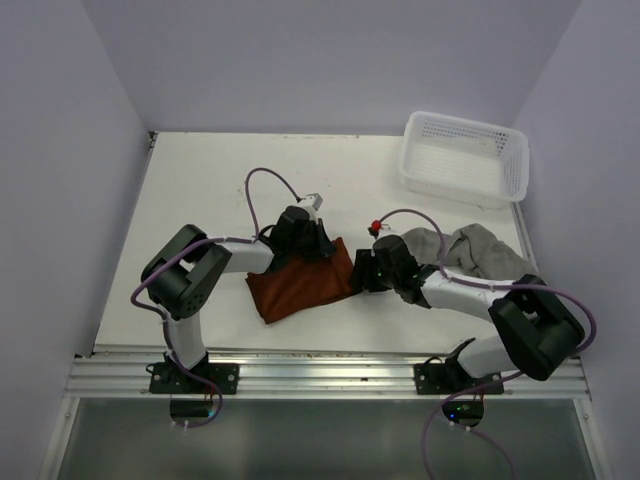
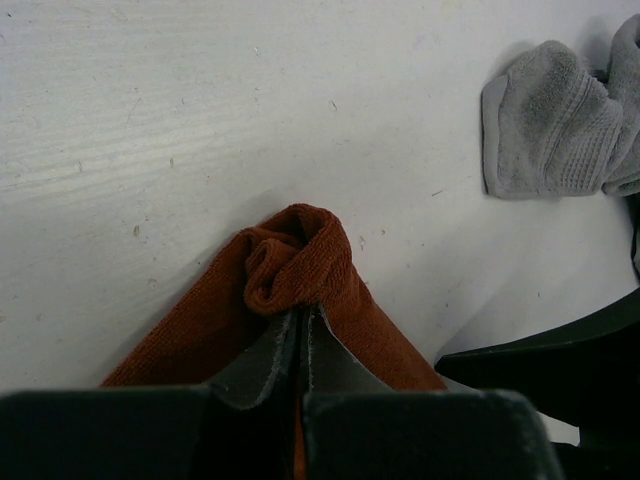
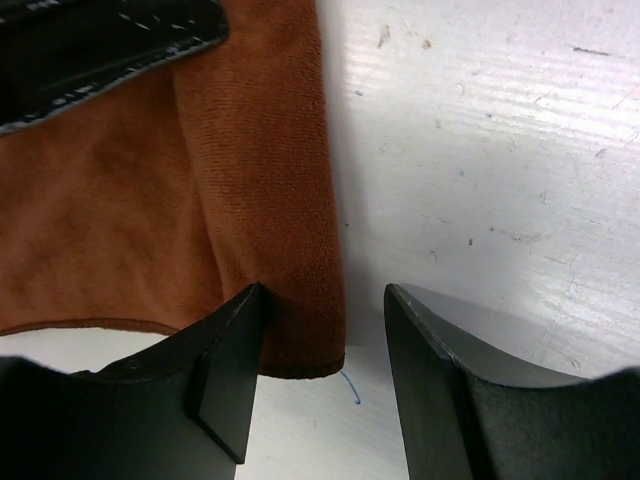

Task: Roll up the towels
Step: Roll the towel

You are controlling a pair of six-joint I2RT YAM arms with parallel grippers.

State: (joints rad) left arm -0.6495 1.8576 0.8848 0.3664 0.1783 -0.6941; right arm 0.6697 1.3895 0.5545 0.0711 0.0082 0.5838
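The rust-brown towel [image 1: 300, 285] lies mostly flat in the middle of the table, with one far corner curled into a small roll [image 2: 295, 255]. My left gripper [image 1: 318, 250] [image 2: 300, 312] is shut on that curled corner. My right gripper [image 1: 358, 272] [image 3: 325, 295] stands open at the towel's right edge. A folded edge of the rust-brown towel [image 3: 260, 200] lies between its fingers; the left finger [image 3: 225, 370] is over the cloth and the right finger [image 3: 430, 360] is apart from it. The grey towel [image 1: 470, 248] [image 2: 550, 130] lies crumpled to the right, partly under my right arm.
A white mesh basket [image 1: 465, 158] stands at the back right corner. Side walls close in the table on the left and right. In the right wrist view the left gripper's black body [image 3: 100, 40] sits at the top left, close by.
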